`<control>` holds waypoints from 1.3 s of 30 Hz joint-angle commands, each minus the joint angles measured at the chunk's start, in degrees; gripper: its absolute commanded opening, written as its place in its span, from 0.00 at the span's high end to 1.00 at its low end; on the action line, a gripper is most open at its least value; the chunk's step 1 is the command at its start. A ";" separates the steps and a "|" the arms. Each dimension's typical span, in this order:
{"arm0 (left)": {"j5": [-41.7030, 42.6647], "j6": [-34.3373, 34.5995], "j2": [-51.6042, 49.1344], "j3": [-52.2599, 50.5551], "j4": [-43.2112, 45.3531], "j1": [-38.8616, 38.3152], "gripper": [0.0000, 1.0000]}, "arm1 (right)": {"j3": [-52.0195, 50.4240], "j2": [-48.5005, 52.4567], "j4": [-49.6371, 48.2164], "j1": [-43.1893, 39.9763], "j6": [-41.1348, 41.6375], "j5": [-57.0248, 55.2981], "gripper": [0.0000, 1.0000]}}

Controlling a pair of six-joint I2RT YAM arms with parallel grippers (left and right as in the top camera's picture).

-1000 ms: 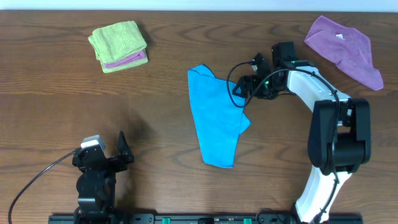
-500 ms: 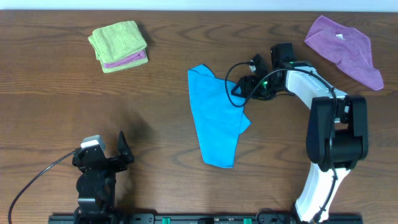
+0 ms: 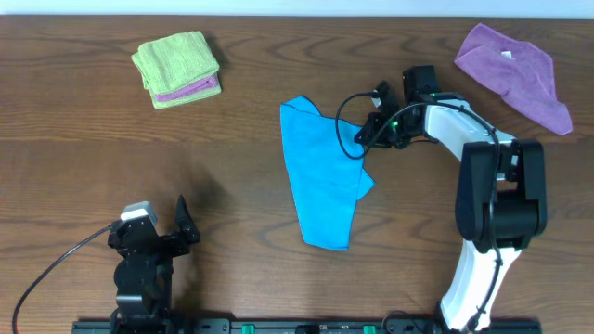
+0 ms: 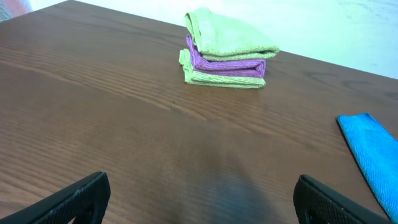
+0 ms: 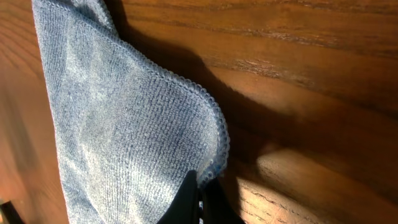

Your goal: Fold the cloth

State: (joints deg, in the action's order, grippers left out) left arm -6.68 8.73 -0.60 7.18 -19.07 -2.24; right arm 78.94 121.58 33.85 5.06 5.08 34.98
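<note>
Pinching the hem of the sky-blue cloth (image 3: 325, 186) at its 3 o'clock edge, I am holding my right claw (image 5: 199, 200) fully closed on it. The cloth is lying flat, loosely folded lengthwise, mid-worktop (image 3: 232, 176). My left claw (image 4: 202, 202) is sitting at 7 o'clock, spread wide, gripping nothing.

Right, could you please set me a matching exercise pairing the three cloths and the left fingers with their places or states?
Things: 1 blue cloth; 2 purple cloth; 3 lime-green cloth; 4 left fingers.
Places or states: A crumpled, far right; B wide open above bare table; C mid-table, edge pinched by the right fingers; D folded stack, far left.
Pairs: 1-C, 2-A, 3-D, 4-B.
</note>
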 commanded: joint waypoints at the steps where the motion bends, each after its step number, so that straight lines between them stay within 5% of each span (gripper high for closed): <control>1: -0.79 -1.01 0.35 -1.29 -0.35 0.39 0.05 | 2.29 0.55 1.33 -0.02 -0.17 2.78 0.99; 10: -0.79 -1.01 0.35 -1.29 -0.35 0.39 0.05 | 13.46 -3.41 12.07 5.33 -4.39 -1.75 0.98; 17: -0.79 -1.01 0.35 -1.29 -0.35 0.39 0.05 | 13.84 -9.16 15.32 17.68 -8.00 -16.74 0.98; 24: -0.79 -1.01 0.35 -1.29 -0.35 0.39 0.05 | 13.84 -9.55 19.12 30.56 -11.67 -19.52 0.99; 25: -0.79 -0.98 0.35 -1.29 -0.35 0.39 0.05 | 13.84 -9.55 19.65 32.52 -12.09 -21.40 0.96; 28: -0.79 -1.01 0.35 -1.29 -0.35 0.39 0.05 | 13.84 -9.55 19.91 36.54 -11.96 -29.24 0.30; 29: -0.79 -1.01 0.35 -1.29 -0.35 0.39 0.05 | 13.84 -9.57 19.85 37.03 -11.98 -29.62 0.01; 37: -0.79 -1.01 0.35 -1.29 -0.35 0.39 0.05 | 13.86 -9.62 20.39 33.57 -8.94 -36.54 0.01; 39: -0.79 -1.01 0.35 -1.29 -0.35 0.39 0.05 | 13.86 -9.62 20.65 31.80 -8.41 -36.87 0.10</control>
State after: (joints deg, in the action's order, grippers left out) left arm -6.68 8.73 -0.60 7.18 -19.07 -2.24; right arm 92.03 112.66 54.22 39.27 -5.17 2.46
